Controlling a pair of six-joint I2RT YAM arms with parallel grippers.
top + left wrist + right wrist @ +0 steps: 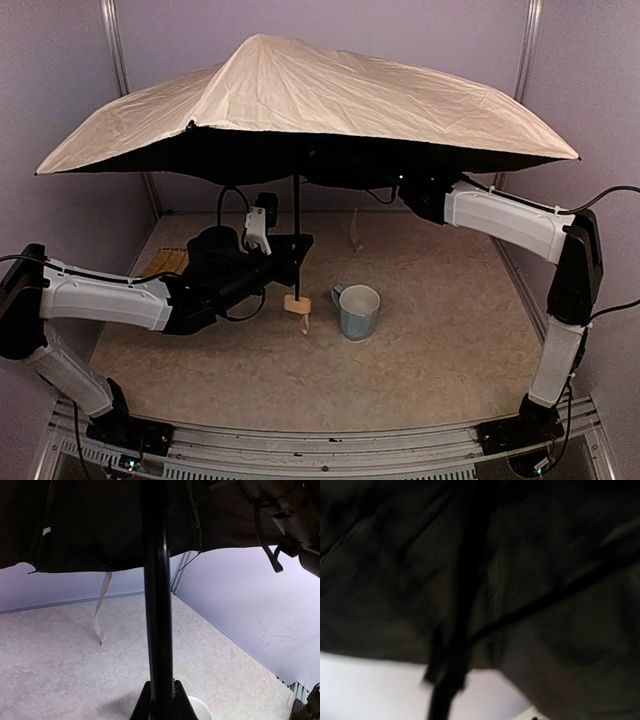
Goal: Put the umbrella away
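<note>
The umbrella [300, 95] stands open and upright, its cream-beige canopy spread across the whole back of the top view and its black lining underneath. Its thin black shaft [296, 215] runs down to the small beige handle [297, 304], just above the table. My left gripper [297, 250] is shut on the shaft above the handle; in the left wrist view its jaws [161, 687] clamp the shaft [157, 605]. A beige strap [101, 610] hangs from the canopy edge. My right arm [500, 215] reaches under the canopy, where its gripper is lost in the dark lining [545, 580]; the right wrist view is blurred.
A light-blue mug [358, 311] stands on the table just right of the handle. A woven yellow straw tray [165, 263] lies partly behind my left arm. Purple walls close in on the left, back and right, and the canopy reaches nearly to both side walls.
</note>
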